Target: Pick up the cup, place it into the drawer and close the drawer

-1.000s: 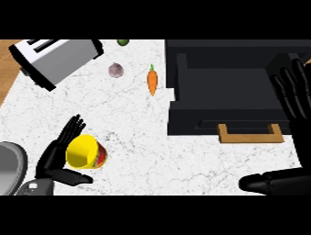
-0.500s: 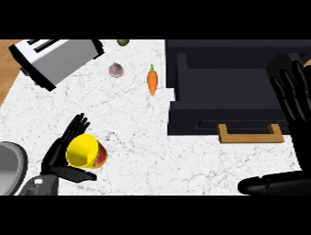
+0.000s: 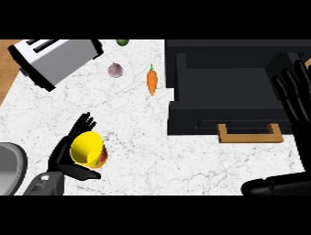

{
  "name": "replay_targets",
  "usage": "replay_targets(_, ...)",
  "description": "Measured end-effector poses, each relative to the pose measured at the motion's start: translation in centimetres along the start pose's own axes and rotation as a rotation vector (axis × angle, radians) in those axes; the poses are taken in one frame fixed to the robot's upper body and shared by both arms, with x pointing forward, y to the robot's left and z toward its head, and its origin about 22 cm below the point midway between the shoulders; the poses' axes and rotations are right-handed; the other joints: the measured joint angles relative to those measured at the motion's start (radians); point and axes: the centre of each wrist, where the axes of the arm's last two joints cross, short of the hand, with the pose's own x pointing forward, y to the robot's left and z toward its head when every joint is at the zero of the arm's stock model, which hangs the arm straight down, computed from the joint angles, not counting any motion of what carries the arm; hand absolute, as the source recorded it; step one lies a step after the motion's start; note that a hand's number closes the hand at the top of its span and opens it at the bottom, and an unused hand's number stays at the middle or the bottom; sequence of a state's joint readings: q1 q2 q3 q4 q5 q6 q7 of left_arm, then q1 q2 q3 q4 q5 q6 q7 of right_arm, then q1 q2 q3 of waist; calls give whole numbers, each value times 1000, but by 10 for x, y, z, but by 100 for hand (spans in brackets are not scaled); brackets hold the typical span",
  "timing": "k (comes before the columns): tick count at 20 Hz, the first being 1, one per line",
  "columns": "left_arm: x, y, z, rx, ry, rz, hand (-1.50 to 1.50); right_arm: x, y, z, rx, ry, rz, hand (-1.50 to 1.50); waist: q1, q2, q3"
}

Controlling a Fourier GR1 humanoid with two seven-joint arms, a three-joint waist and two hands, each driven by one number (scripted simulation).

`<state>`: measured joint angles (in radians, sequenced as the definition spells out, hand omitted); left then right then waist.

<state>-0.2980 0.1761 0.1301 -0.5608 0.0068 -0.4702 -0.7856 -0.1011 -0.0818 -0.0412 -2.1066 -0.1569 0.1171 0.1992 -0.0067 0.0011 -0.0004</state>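
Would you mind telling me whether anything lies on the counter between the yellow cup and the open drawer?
Nothing visible does. The cup, beside the open left hand, has bare counter across to the drawer; the carrot lies farther back, off that line.

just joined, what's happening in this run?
The left robot hand is open beside the yellow cup at the lower left of the white counter. The black drawer with its wooden handle stands open to the right, with nothing in it yet. The right robot hand rests open, fingers up, at the right edge by the drawer. A toaster, carrot and a small onion-like bulb sit untouched at the back.
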Motion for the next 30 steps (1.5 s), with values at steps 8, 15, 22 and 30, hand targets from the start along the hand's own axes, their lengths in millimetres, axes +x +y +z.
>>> replay_targets(8, -3, -5, -3, -59, 13, 91, 150, -2, 0, 6, 2, 5, 6, -150, 0, 0, 0)
replay_targets(15, -3, -16, -11, -73, -60, 82, 150, -1, 1, -1, 4, 7, 9, -150, 2, 0, -1)
replay_targets(22, -1, -17, -13, 83, -198, 30, 150, -2, -7, 0, 4, -1, 18, -150, 3, 1, -1)
replay_targets(30, 12, -9, -15, 324, -374, 11, 150, -3, -10, 2, -8, 2, 12, -150, 8, -2, 0)
